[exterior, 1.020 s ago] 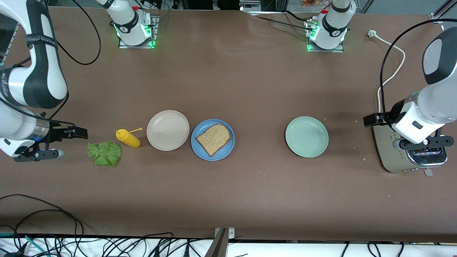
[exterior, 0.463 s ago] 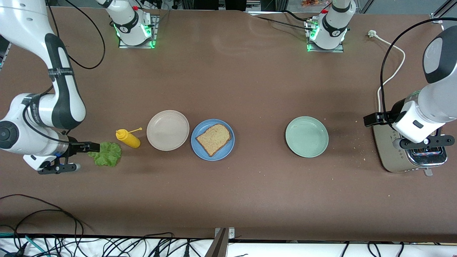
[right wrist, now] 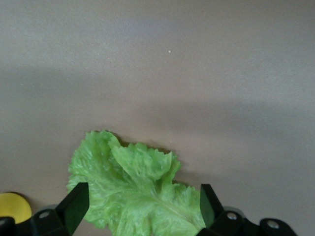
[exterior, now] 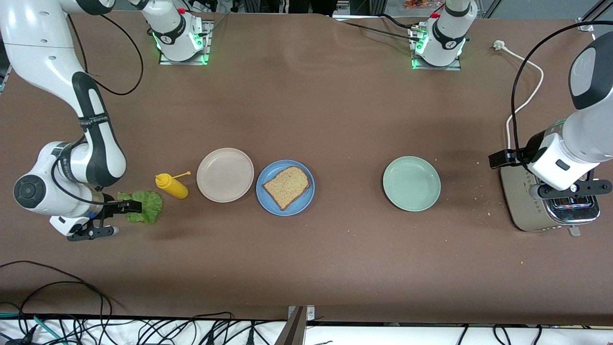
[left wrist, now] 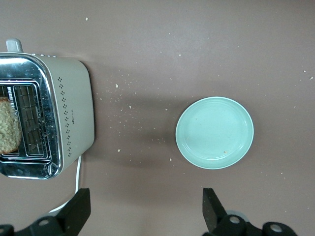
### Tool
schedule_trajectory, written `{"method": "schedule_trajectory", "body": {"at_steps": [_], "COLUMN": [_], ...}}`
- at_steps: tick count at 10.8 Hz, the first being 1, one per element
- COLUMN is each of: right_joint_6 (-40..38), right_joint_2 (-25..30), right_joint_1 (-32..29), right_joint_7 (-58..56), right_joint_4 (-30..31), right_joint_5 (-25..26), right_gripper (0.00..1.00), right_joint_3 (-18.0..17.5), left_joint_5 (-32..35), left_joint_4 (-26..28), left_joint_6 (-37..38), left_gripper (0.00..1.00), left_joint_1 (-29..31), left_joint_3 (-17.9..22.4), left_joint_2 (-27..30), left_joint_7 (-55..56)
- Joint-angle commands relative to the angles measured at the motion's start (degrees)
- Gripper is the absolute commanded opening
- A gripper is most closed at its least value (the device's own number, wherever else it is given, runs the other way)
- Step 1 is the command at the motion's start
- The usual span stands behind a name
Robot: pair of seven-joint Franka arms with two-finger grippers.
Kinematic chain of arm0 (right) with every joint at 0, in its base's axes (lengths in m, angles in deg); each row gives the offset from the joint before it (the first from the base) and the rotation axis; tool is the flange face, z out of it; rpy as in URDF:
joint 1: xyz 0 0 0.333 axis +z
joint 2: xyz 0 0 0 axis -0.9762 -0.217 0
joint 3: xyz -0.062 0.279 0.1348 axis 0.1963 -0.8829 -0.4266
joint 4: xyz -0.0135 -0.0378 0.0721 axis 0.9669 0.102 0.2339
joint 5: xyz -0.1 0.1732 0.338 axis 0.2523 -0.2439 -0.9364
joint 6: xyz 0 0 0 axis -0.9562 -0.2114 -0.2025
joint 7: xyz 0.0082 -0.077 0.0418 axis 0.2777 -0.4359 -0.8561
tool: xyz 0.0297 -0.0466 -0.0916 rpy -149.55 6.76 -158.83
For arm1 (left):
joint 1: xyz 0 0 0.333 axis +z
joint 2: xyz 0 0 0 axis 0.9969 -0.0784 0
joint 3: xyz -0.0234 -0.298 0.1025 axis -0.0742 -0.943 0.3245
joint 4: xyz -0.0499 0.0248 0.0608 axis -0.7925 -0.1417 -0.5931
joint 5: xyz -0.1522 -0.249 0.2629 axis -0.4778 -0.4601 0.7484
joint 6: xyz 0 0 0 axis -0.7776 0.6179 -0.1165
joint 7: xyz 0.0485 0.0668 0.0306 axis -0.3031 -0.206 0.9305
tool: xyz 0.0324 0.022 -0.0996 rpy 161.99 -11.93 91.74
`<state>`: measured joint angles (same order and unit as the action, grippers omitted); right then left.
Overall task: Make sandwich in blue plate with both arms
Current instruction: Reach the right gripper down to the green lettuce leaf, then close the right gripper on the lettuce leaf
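The blue plate [exterior: 285, 188] sits mid-table with one slice of bread [exterior: 286, 186] on it, touching the beige plate [exterior: 225, 175] toward the right arm's end; so the sandwich is only a base layer, no lettuce or top slice yet. The right gripper [exterior: 116, 218] hangs low over the lettuce leaf [exterior: 144, 206], fingers spread wide with the leaf showing between them in the right wrist view [right wrist: 138, 189]; nothing is pinched. The left gripper [exterior: 570, 191] hovers over the toaster [exterior: 531, 206], fingers likewise spread and empty; the left wrist view shows a second slice [left wrist: 9, 132] standing in a slot of that toaster [left wrist: 69, 118], and the mint-green plate [left wrist: 215, 132] bare nearby.

What I'd worry about: the leaf is thin, floppy and flat on the table, so the fingers may close on one ruffled edge only and tear it, or scrape the tabletop and come up empty; the yellow mustard bottle [exterior: 172, 186] lies just beside the leaf, and a sideways sweep could knock it. The slice in the toaster stands well up out of the slot, but a grab there may slip or crumble it.

Compared with a second ago, the right arm has swung in from the table's end and dropped over the leaf, now partly covering it; the left arm has barely shifted; plates, bottle and bread lie as before.
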<state>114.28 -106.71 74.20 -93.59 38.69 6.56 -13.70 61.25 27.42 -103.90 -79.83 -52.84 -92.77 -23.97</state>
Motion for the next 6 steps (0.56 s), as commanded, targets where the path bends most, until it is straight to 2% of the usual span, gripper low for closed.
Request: {"method": "schedule_trajectory", "body": {"at_steps": [1,4,6], "right_joint_6": [0.2,0.4,5.0], "right_joint_2": [-1.3,-2.4,-3.1], "right_joint_1": [-0.7,-0.7,-1.0], "right_joint_7": [-1.5,-1.5,-2.0], "right_joint_4": [0.0,0.2,3.3], "right_joint_5": [-1.3,-1.4,-1.3], "right_gripper": [1.00,1.00,1.00], "right_joint_3": [-0.2,-0.2,-0.2], "left_joint_5": [-0.2,-0.2,-0.2], "left_joint_4": [1.3,1.3,1.3], "left_joint_6": [0.3,0.2,0.3], "left_gripper": [1.00,1.00,1.00], "left_joint_1": [0.6,0.6,0.6], "left_joint_3": [-0.4,-0.4,-0.4], "left_joint_2": [1.4,1.3,1.3], "left_joint_7": [-1.2,-1.3,-1.2]}}
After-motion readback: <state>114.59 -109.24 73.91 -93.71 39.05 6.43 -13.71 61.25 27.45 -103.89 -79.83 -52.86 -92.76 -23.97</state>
